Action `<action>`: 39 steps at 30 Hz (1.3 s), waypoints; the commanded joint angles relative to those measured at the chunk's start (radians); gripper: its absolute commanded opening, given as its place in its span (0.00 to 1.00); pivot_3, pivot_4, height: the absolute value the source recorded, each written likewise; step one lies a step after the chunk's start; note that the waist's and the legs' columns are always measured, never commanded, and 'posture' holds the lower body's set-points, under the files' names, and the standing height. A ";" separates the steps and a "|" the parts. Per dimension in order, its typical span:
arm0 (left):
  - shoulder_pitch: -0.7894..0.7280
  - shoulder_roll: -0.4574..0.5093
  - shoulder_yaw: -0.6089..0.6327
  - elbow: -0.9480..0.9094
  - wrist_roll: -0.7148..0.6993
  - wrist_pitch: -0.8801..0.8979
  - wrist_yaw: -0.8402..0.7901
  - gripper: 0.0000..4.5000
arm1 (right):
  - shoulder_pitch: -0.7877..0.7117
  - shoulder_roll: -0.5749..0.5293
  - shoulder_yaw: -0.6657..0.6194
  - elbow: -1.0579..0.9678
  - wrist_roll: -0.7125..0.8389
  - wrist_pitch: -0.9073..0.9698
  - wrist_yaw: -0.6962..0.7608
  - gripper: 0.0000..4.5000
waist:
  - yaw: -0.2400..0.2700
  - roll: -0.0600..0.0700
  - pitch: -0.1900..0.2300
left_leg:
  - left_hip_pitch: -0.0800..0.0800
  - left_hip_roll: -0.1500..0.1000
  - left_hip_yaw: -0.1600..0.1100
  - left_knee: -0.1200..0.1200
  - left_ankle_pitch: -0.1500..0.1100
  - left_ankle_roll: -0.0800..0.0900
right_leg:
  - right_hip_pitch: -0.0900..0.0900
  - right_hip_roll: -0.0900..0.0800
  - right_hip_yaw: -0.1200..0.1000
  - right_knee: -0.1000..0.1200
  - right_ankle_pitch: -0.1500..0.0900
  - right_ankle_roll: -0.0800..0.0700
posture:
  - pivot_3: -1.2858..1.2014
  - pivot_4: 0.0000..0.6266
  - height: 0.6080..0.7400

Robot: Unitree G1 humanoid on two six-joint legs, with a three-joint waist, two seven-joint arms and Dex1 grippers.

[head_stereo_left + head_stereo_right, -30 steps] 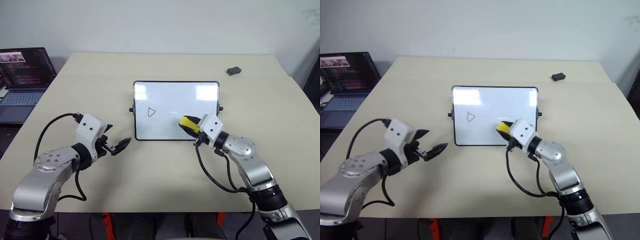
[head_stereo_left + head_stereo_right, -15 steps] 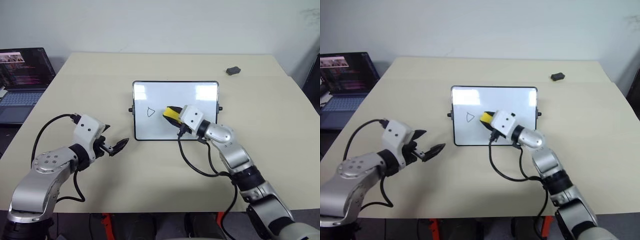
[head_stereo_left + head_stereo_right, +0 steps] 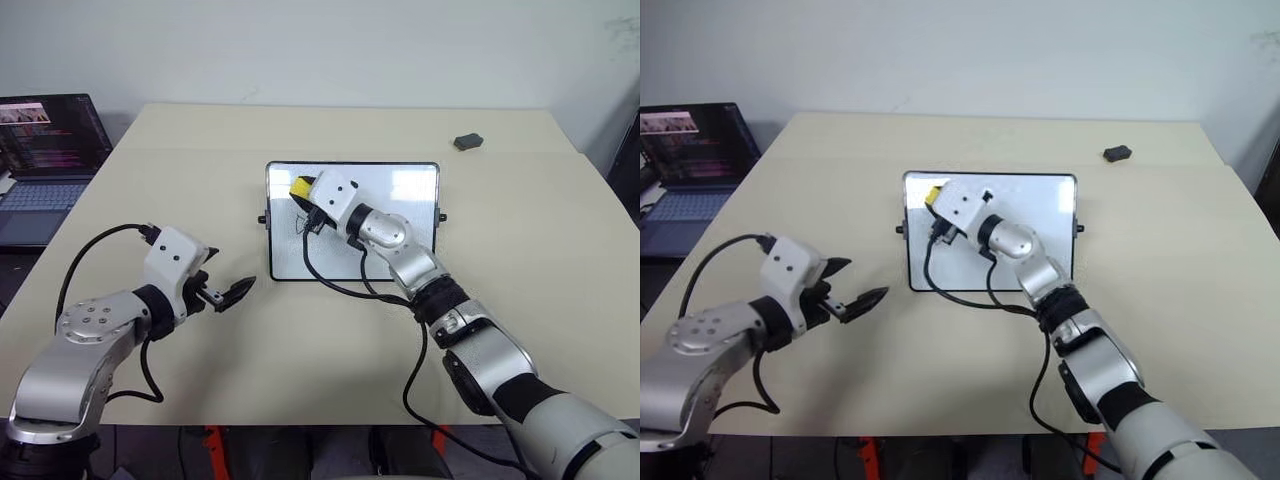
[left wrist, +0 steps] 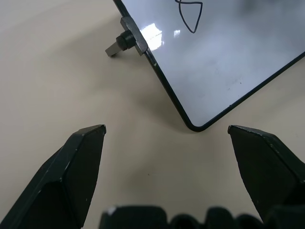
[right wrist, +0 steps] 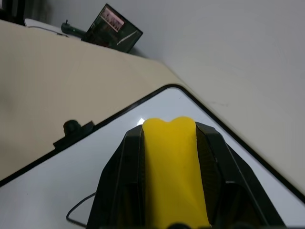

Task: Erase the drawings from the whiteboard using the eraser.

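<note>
The eraser (image 3: 300, 187), a yellow block, was seen clamped between the two black fingers of the right gripper (image 3: 303, 192), held over the upper left corner of the whiteboard (image 3: 400, 215); whether it was touching the board surface could not be told. In the right wrist view the yellow block (image 5: 174, 171) was pinched tight between both fingers, with no label or print made out on it. The whiteboard was laid flat near the middle of the table (image 3: 520, 280), black-framed, with small knobs on its short sides. One drawing, a small black triangle (image 4: 189, 13), was seen on the board's left part, just below the eraser; in the head views it was partly hidden behind the right gripper's white housing. The rest of the board surface in view was seen as bare white, no writing readable. The left gripper (image 3: 232, 293) was held over the table just off the board's lower left corner, not touching it, its jaws spread apart and holding nothing. A small dark grey rounded object (image 3: 467, 142) was left at the far right of the table, well apart from the board. An open laptop (image 3: 45, 150) was seen beyond the table's left edge, its screen lit with lines of text too small to be read.
</note>
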 commanded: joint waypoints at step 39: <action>0.006 0.009 0.025 -0.038 0.000 -0.018 0.005 1.00 | 0.070 -0.034 0.132 -0.140 -0.119 0.225 0.220 0.24 | -0.005 0.000 0.000 | 0.003 0.000 -0.001 0.000 0.000 0.000 | 0.002 0.000 -0.001 0.003 0.000 -0.001 | 0.52 0.24 1.00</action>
